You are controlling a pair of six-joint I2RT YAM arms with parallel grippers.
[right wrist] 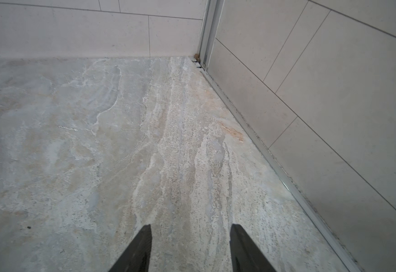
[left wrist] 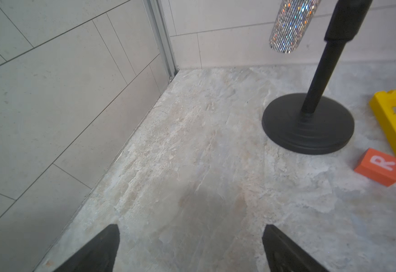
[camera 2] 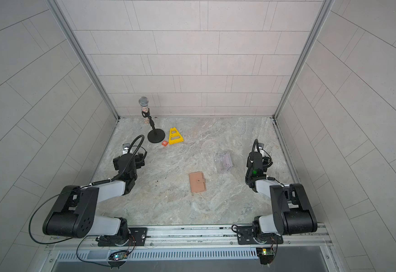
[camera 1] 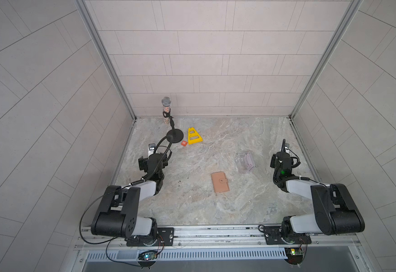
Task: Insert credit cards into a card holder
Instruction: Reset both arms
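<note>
Rail (camera 1: pixel 216 232) runs along the bottom of both top views. Above it, just right of centre, the holder (camera 1: pixel 220 182) lies flat and shut on the table (camera 1: pixel 192 207). It is tan-pink, with a strap crossing to a round snap, and its long axis runs up the frame with a slight tilt. Up and right of it, apart, the clear stand (camera 1: pixel 245 162) holds what look like pale cards (camera 1: pixel 249 162); their colours are too faint to tell. At mid-left the left claw (left wrist: pixel 190 232) gapes wide and empty. At mid-right the right claw (right wrist: pixel 191 229) is parted and empty. Both aim up-frame toward the far corners, so the holder lies inward of and below each, about midway between them. The right claw is much the nearer to the stand.
</note>
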